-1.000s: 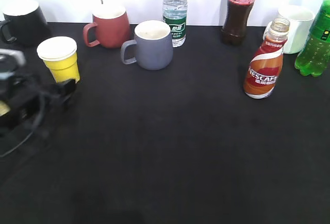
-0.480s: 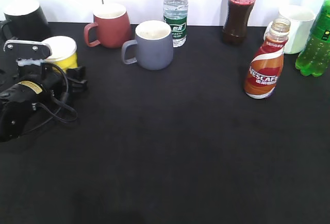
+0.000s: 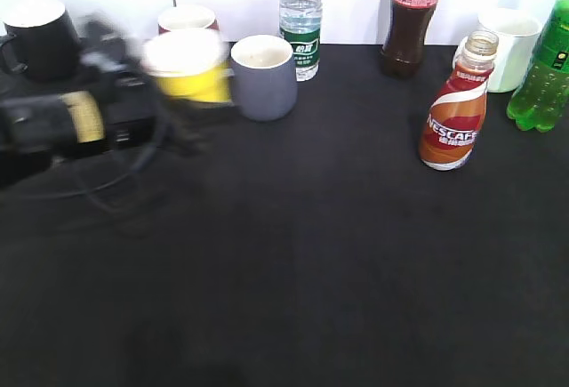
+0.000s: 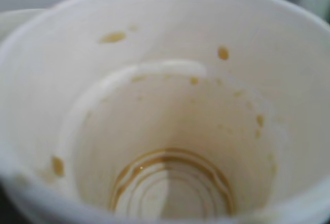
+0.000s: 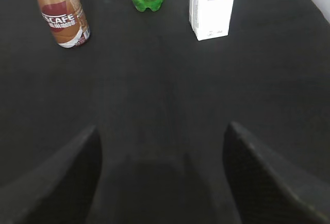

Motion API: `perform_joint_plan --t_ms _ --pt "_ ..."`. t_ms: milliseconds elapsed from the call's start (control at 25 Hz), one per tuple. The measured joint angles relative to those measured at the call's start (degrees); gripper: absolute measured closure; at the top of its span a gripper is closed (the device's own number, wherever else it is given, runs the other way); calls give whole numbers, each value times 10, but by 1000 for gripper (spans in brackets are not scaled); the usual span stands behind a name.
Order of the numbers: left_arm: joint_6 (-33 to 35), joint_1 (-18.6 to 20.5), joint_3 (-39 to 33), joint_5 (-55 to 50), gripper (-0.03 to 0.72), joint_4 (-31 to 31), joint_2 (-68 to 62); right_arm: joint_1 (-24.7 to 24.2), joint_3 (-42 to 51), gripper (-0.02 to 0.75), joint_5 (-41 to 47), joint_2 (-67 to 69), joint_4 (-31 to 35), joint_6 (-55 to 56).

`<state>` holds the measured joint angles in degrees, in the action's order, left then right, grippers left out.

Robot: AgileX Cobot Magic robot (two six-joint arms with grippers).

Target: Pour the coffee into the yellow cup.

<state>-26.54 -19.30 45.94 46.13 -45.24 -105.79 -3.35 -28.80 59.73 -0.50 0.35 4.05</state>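
Note:
The yellow cup is off the table, blurred by motion, in front of the red mug and left of the grey mug. My left gripper is shut on it. The left wrist view looks down into the cup's white inside, which has brown drips and a brown ring at the bottom; the jaws are hidden there. The coffee bottle stands upright at the right with no cap on its neck, and also shows in the right wrist view. My right gripper is open and empty over the black table, well short of the bottle.
Along the back stand a black mug, a red mug, a grey mug, a water bottle, a cola bottle, a white mug and a green bottle. A white box stands beside the green bottle.
My left gripper closed on the yellow cup, lifted it and carried it to the right, towards the grey mug. The coffee bottle has not moved.

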Motion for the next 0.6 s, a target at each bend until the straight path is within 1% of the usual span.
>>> perform_joint_plan --t_ms 80,120,200,280,320,520,600 --pt "-68 -35 30 0 230 -83 0 0 0 168 0 0 0 0" --pt "-79 -55 34 0 230 -102 0 0 0 168 0 0 0 0" --pt "-106 -83 37 0 230 -142 0 0 0 168 0 0 0 0" --pt "-123 -94 37 1 230 -195 0 0 0 168 0 0 0 0" --pt "-123 -95 37 1 230 -204 0 0 0 168 0 0 0 0" --pt "-125 -95 37 1 230 -206 0 0 0 168 0 0 3 0" --pt "-125 -95 37 1 230 -206 0 0 0 168 -1 0 40 0"
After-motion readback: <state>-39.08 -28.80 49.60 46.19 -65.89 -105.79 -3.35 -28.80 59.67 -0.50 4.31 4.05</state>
